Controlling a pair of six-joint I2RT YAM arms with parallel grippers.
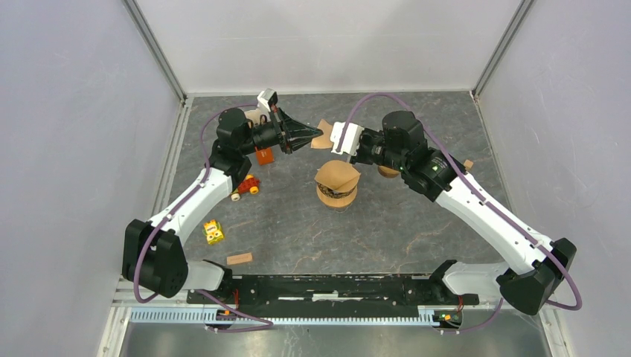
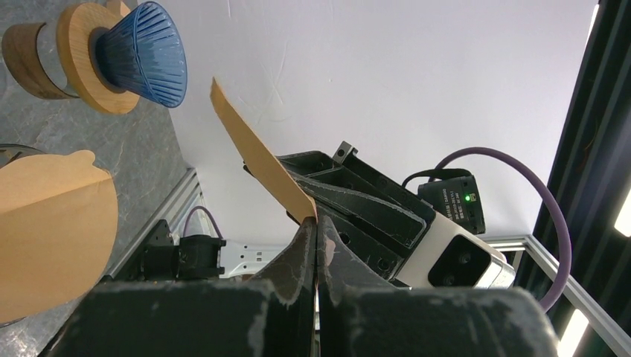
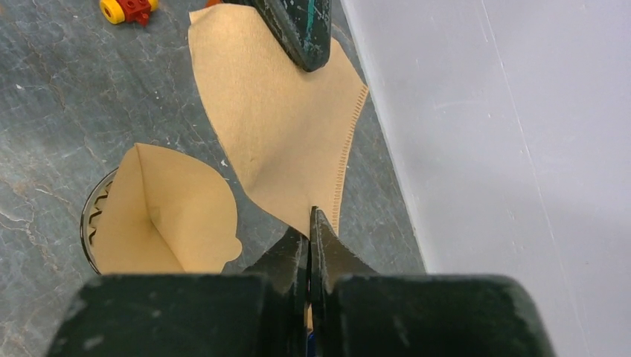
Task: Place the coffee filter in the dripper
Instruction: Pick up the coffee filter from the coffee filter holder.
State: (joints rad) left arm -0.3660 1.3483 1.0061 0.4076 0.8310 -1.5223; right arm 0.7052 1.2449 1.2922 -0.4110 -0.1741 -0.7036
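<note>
A flat brown coffee filter [image 3: 283, 126] hangs in the air above the table's back middle, held from both sides. My left gripper [image 2: 316, 223] is shut on one edge of it; the filter [image 2: 260, 160] shows edge-on there. My right gripper [image 3: 311, 217] is shut on the corner by its crimped seam. In the top view the filter [image 1: 324, 135] spans the gap between the left gripper [image 1: 312, 137] and the right gripper [image 1: 335, 138]. The dripper [image 2: 141, 52], a blue ribbed cone on a wooden ring, stands behind; the right arm mostly hides it in the top view.
A holder with more brown filters [image 1: 337, 183] stands just below the grippers. A red and yellow toy [image 1: 247, 186], an orange block [image 1: 264, 155], a yellow block [image 1: 214, 232] and a wooden block [image 1: 239, 259] lie on the left. The back wall [image 3: 484, 149] is close.
</note>
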